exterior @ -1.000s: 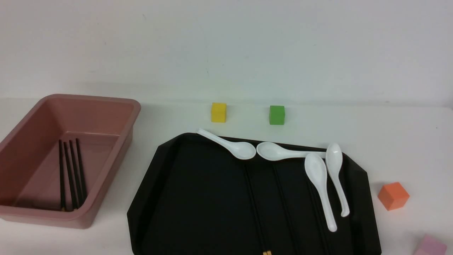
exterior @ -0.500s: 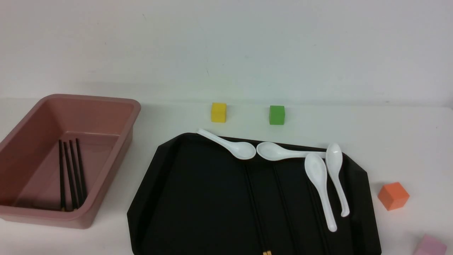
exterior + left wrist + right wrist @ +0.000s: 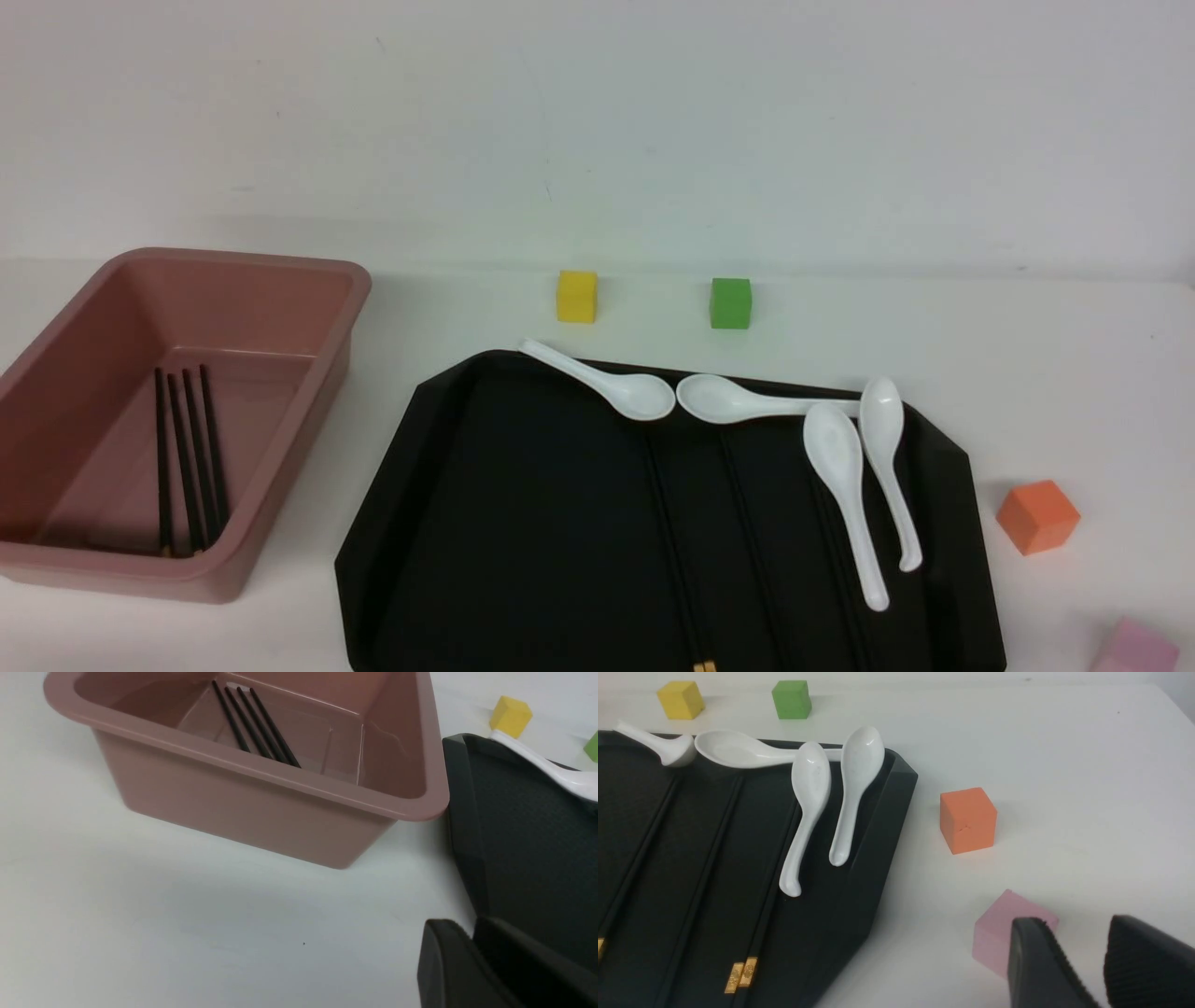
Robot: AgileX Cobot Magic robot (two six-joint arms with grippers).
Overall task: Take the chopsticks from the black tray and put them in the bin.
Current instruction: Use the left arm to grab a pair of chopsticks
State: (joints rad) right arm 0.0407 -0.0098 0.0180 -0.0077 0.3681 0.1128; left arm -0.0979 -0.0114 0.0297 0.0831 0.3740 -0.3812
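Note:
Several black chopsticks [image 3: 674, 551] lie lengthwise on the black tray [image 3: 523, 523], hard to tell apart from it. Their gold tips [image 3: 740, 973] show near the tray's near edge in the right wrist view. Several more chopsticks [image 3: 187, 457] lie side by side inside the pink bin [image 3: 308, 392] at the left, and they also show in the left wrist view [image 3: 254, 742]. My left gripper [image 3: 473, 926] is slightly open and empty, low over the table between the bin and the tray. My right gripper [image 3: 1083, 926] is open and empty, right of the tray. Neither gripper shows in the front view.
Several white spoons [image 3: 840, 485] lie across the tray's far and right parts, two of them over chopsticks. A yellow cube [image 3: 577, 297] and a green cube [image 3: 730, 302] stand behind the tray. An orange cube [image 3: 1037, 516] and a pink cube [image 3: 999, 933] stand right of it, the pink one just by my right gripper.

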